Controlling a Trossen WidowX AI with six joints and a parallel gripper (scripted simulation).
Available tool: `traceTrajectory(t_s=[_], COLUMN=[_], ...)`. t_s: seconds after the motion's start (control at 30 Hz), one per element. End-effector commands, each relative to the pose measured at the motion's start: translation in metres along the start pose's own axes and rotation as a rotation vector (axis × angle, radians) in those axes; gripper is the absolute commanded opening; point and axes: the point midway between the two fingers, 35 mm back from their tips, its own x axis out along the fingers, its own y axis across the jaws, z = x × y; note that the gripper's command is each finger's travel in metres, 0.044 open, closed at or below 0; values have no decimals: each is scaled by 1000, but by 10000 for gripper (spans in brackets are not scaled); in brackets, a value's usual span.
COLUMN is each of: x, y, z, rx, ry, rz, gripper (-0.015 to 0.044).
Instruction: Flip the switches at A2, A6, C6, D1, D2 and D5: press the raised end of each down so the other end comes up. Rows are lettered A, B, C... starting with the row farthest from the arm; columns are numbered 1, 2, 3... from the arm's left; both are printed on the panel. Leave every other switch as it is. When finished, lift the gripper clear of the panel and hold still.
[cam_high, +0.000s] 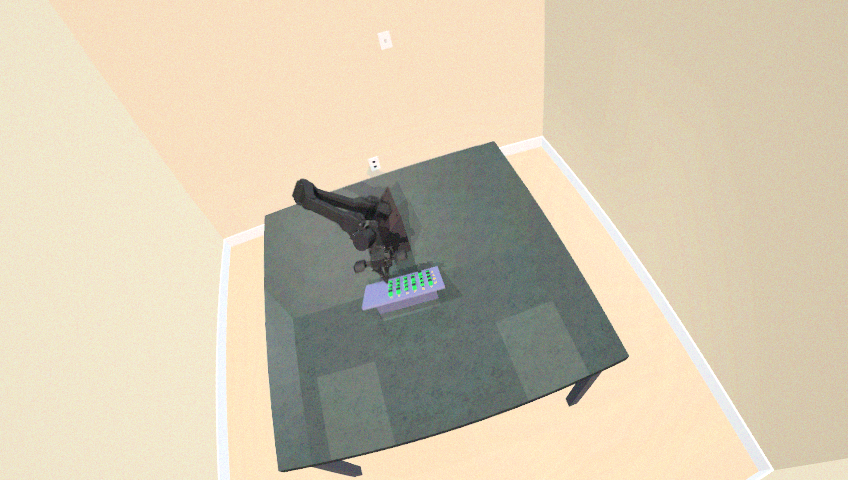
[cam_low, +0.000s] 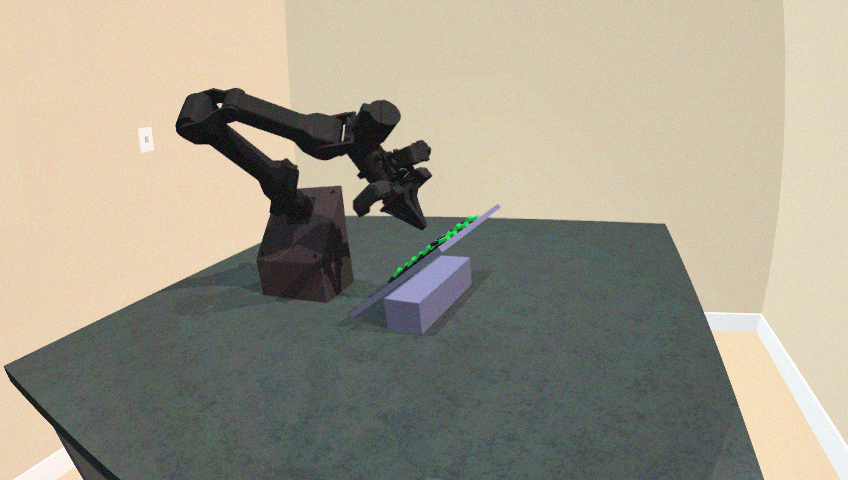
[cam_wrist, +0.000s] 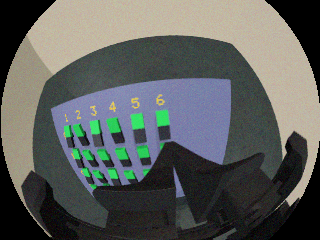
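Only the wrist view resolves the switch panel (cam_wrist: 200, 110) in detail: orange column numbers 1 to 6 run along its far edge above rows of green-and-black rocker switches (cam_wrist: 139, 128), with the nearer rows partly hidden behind the dark fingers. The exterior view alone shows the side profile: the panel (cam_low: 476, 223) is a thin lavender sheet tilted up away from the arm, propped on a rectangular lavender block (cam_low: 428, 292) on the mottled dark green table (cam_low: 535, 356). The top view places the panel (cam_high: 373, 295) near the table's (cam_high: 476, 237) middle, just in front of the arm. The black arm (cam_low: 267, 127) rises from a faceted brown base (cam_low: 306, 246), folds back at the elbow, then reaches forward and down. The claw (cam_low: 416, 223) is pressed together and holds nothing, its pointed tip aimed down at the panel, hanging just above the switches and near its arm-side edge without touching it.
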Motion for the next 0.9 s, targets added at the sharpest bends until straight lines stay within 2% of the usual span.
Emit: traceTrajectory(t_s=[0.0,0.5,0.87], x=[5,26,26], y=[1,1,1], z=[-1,-2,-2], rx=[-9,-9,-9], ry=[-6,-7,-7], rz=[3,2,2], gripper=[0,0,0])
